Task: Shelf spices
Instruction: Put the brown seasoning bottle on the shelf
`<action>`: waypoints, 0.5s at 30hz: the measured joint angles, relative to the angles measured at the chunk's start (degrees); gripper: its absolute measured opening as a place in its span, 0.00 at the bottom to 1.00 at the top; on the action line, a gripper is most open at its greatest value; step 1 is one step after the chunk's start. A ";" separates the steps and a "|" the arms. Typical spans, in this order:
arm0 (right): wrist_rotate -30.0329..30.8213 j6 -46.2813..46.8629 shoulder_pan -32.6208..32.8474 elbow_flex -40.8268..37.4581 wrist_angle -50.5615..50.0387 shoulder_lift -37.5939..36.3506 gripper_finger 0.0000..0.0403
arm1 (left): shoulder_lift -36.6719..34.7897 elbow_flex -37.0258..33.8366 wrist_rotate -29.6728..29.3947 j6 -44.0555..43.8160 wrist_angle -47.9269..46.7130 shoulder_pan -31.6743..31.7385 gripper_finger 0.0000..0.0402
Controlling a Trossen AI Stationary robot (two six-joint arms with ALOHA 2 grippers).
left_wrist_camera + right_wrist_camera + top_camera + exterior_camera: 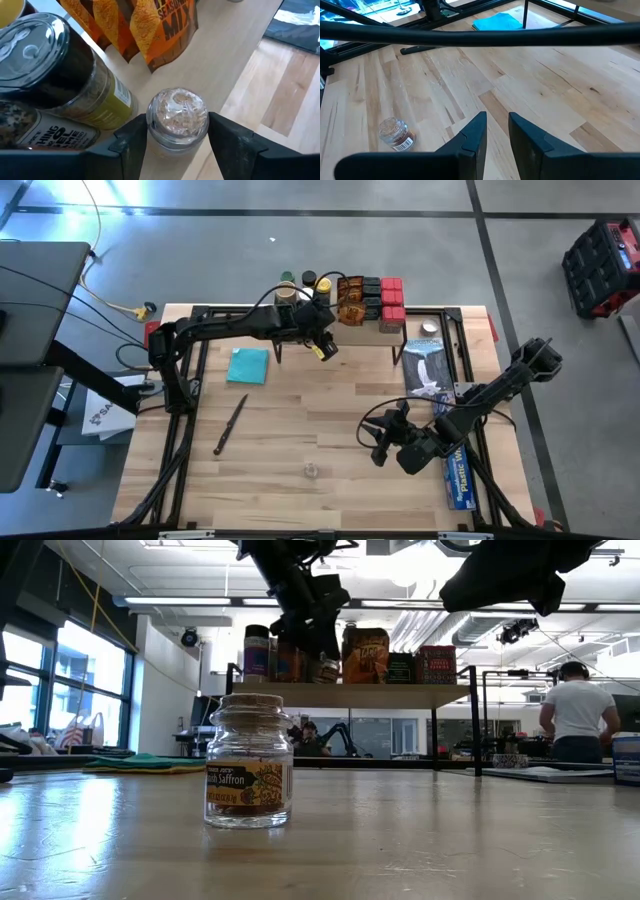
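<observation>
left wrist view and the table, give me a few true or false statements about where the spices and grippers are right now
1. The left gripper has its fingers on either side of a small clear-lidded jar on the shelf. True.
2. The saffron jar lies tipped over on the table. False: it stands upright, alone on the tabletop.
3. An orange seasoning mix packet stands on the shelf behind that small jar. True.
4. The right gripper holds the saffron jar. False: it holds nothing, and the jar stands apart from it.
5. The teal cloth lies on top of the shelf. False: it lies on the table beside the shelf.
</observation>
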 joint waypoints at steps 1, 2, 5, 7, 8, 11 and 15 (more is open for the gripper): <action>0.00 0.00 0.00 0.00 0.00 0.00 0.19 | 0.02 0.00 0.19 0.00 -0.02 0.00 0.49; 0.00 0.00 0.00 0.00 0.00 0.00 0.19 | 0.00 0.00 0.29 0.00 -0.02 0.00 0.51; 0.00 0.00 0.00 0.00 0.00 0.00 0.19 | 0.01 0.00 0.86 0.45 -0.10 0.00 0.56; 0.00 0.00 0.00 0.00 0.00 0.00 0.19 | 0.00 0.00 1.27 0.63 -0.20 -0.04 0.57; 0.00 0.00 0.00 0.00 0.00 0.00 0.19 | 0.00 0.00 1.11 0.64 -0.42 -0.10 0.58; 0.00 0.00 0.00 -0.01 0.00 0.00 0.19 | 0.00 0.00 -0.95 1.49 -0.77 -0.17 0.58; 0.00 0.00 0.00 0.00 0.00 0.00 0.19 | 0.00 0.00 -4.71 2.60 -1.09 -0.45 0.58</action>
